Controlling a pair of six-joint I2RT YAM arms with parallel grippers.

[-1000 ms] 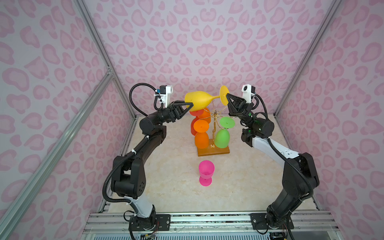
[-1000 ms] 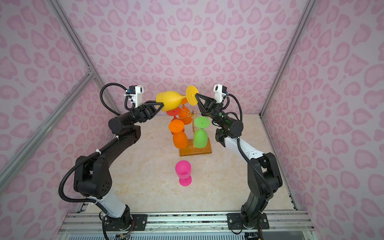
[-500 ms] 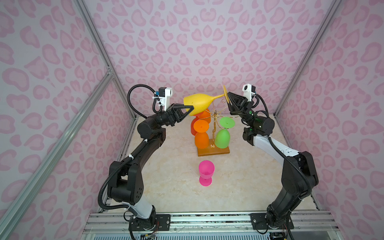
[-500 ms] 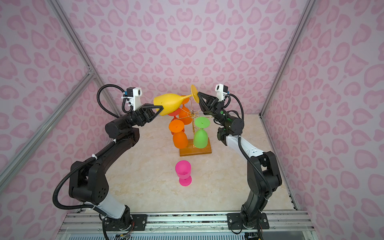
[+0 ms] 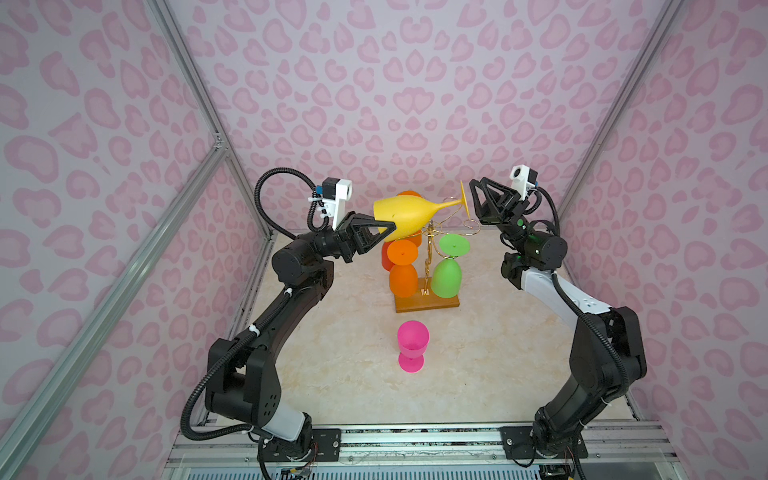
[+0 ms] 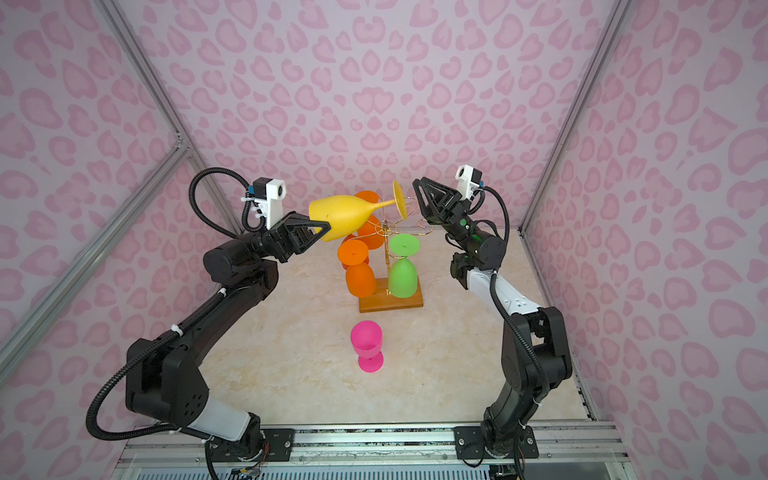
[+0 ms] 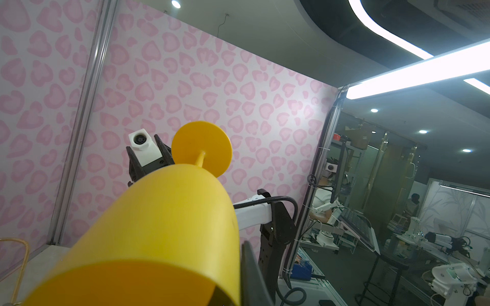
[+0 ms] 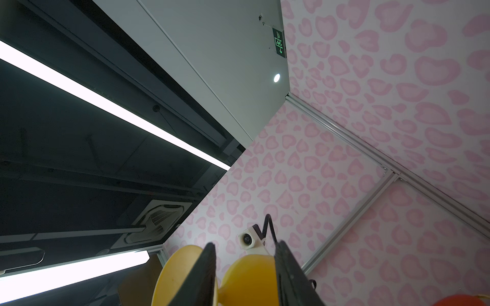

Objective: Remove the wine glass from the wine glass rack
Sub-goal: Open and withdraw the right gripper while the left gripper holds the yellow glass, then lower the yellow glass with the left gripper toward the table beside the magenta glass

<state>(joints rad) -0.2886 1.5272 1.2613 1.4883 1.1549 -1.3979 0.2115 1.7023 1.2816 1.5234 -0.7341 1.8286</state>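
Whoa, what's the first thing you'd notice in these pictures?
A bright yellow wine glass lies sideways in mid-air at the centre, its bowl pinched by the left gripper, while the right gripper stands open by its foot. Below it, orange glasses and a green glass hang upside down on the gold wine glass rack. A pink glass stands alone in front, all inside pink heart-patterned walls.

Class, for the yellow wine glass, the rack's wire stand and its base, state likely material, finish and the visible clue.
Yellow wine glass: probably plastic, matte; opaque, uniform colour, soft highlights. Wine glass rack, wire part: likely metal, polished gold; thin, curled, glinting. Its base: seemingly varnished wood; orange-brown, slight sheen, grain too small to confirm.
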